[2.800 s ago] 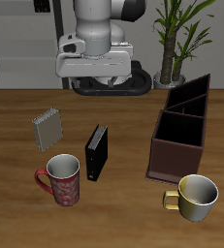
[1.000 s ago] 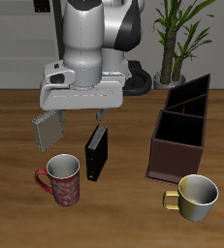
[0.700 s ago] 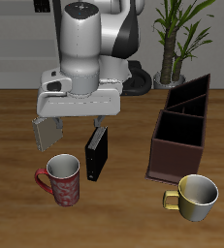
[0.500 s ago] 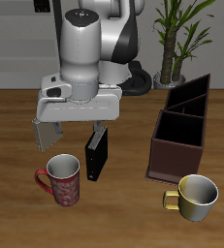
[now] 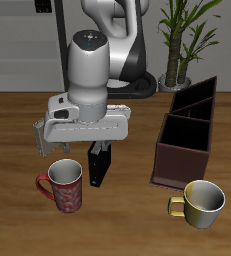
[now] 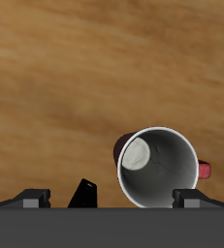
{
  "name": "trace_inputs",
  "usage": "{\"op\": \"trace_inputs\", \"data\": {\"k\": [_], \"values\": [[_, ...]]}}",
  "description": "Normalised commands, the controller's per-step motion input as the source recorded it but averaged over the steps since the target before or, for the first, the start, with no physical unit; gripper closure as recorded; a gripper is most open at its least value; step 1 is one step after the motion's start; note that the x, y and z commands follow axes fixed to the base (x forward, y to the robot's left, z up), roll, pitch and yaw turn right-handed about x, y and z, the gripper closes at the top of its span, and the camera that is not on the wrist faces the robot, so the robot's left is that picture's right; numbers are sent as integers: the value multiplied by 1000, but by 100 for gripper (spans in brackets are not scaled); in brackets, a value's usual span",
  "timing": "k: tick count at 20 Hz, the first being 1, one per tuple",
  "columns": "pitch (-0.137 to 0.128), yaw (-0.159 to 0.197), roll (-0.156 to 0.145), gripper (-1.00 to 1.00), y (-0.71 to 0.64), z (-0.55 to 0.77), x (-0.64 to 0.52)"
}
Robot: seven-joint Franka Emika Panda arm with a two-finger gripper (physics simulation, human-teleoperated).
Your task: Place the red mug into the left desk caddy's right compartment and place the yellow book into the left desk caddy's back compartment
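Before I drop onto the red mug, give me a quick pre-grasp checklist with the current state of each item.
1. Red mug upright, opening up: ok; the wrist view shows its whitish inside.
2. Gripper over the mug: not ok yet; in the wrist view the mug sits toward one fingertip rather than midway between them.
3. Fingers spread enough for the rim: cannot tell; only the tips show.
4. Nothing held already: ok as far as the wrist view shows.
5. Black book beside the mug: cannot tell whether it leaves room for the fingers.
6. Left desk caddy, squarish end compartment free: ok, nothing visible in it.
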Motion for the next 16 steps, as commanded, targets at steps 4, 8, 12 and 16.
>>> {"op": "trace_inputs", "data": {"k": [4,8,12,16], "values": [[8,-14,4,-100,31,-246,74],[36,-24,19,-100,87,-326,126],[35,-24,-16,-100,-23,-272,28],[37,-41,-10,-100,-87,-272,56]]}}
